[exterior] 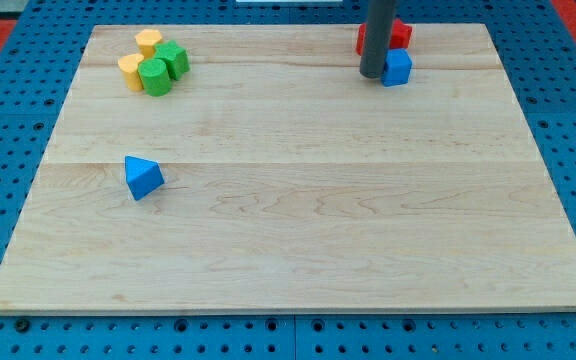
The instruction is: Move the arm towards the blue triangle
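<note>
The blue triangle (143,177) lies on the wooden board (298,200) at the view's left, about halfway down. My tip (372,74) is the lower end of a dark rod at the view's top right, far from the triangle. It stands just left of a blue block (398,68) and touches or nearly touches it. A red block (396,36) sits behind the rod, partly hidden by it.
Two yellow blocks (148,42) (130,71) and two green blocks (173,59) (154,77) are clustered at the view's top left, above the blue triangle. A blue pegboard (8,150) surrounds the board.
</note>
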